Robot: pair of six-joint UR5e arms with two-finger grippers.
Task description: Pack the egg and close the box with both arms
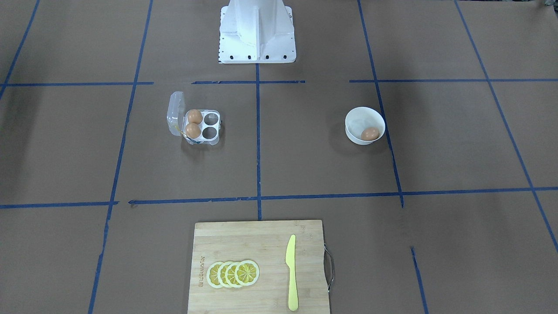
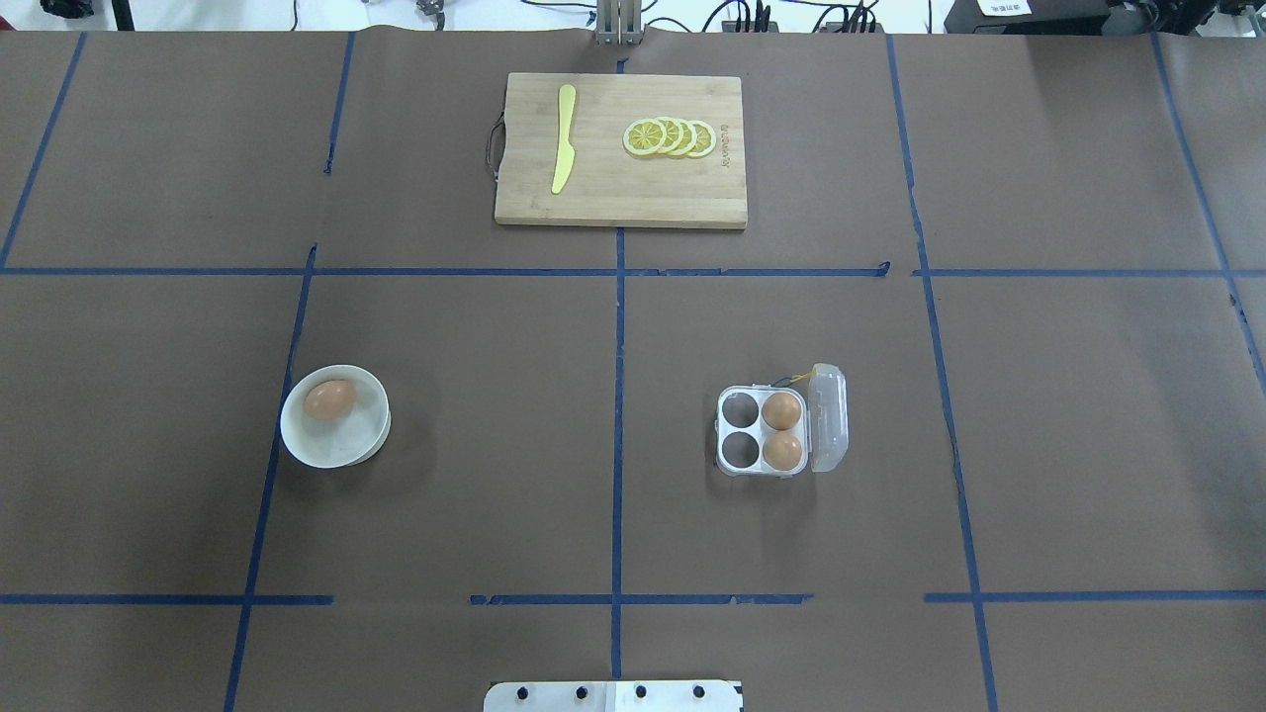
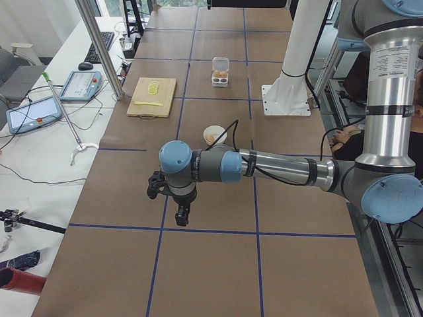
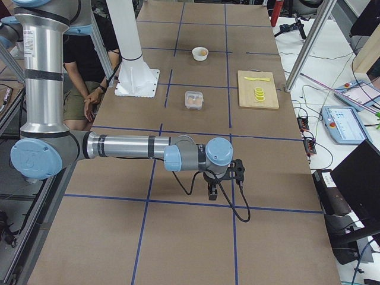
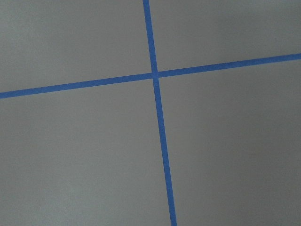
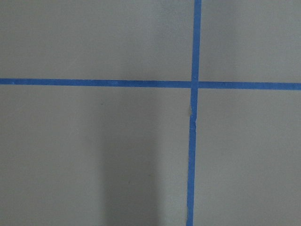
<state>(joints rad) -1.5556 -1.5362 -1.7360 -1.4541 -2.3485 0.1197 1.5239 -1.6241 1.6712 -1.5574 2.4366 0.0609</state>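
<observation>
A tan-brown egg (image 2: 329, 400) lies in a round white bowl (image 2: 297, 445) on the table's left half in the overhead view. The clear four-cell box (image 2: 739, 431) stands right of centre with its lid (image 2: 829, 417) open. Two brown eggs (image 2: 781, 409) fill the cells beside the lid, and the other two cells are empty. My left gripper (image 3: 180, 214) shows only in the exterior left view, hanging over bare table far from the bowl. My right gripper (image 4: 212, 191) shows only in the exterior right view, far from the box. I cannot tell whether either is open or shut.
A wooden cutting board (image 2: 613, 198) at the far side carries a yellow knife (image 2: 564, 138) and several lemon slices (image 2: 671, 137). The white pedestal (image 1: 257, 32) stands at the robot's side. Blue tape lines cross the brown table cover.
</observation>
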